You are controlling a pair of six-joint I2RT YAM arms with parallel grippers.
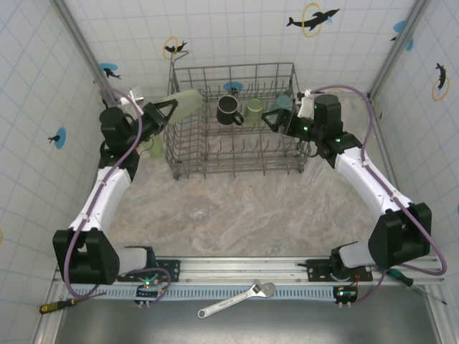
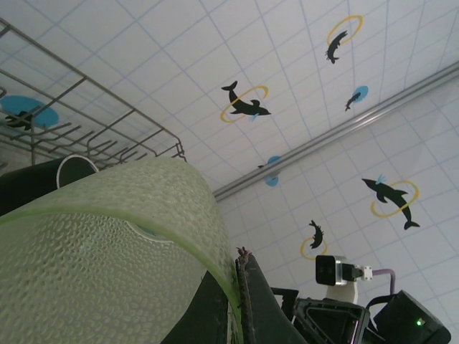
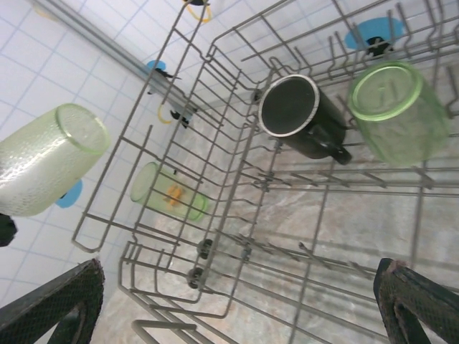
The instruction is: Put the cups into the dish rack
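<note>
My left gripper (image 1: 169,109) is clamping shut on the rim of 1 light-green tumbler (image 1: 185,102), carried on its side just beyond my fingertips at the left wall of the dish rack (image 1: 233,69). My right gripper (image 3: 237,301) is hanging wide open and empty over the tines. Past the tumbler, 1 black mug (image 1: 229,110) is sitting racked. Judgement: I am needing to clear the wall, then tip the mouth down between free tines.

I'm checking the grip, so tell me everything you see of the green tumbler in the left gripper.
The tumbler is translucent light green, pebbled, plastic by its look. It lies on its side in the air by the rack's left rim, the left gripper shut on the end away from the rack. Nothing else seems to touch it.
</note>
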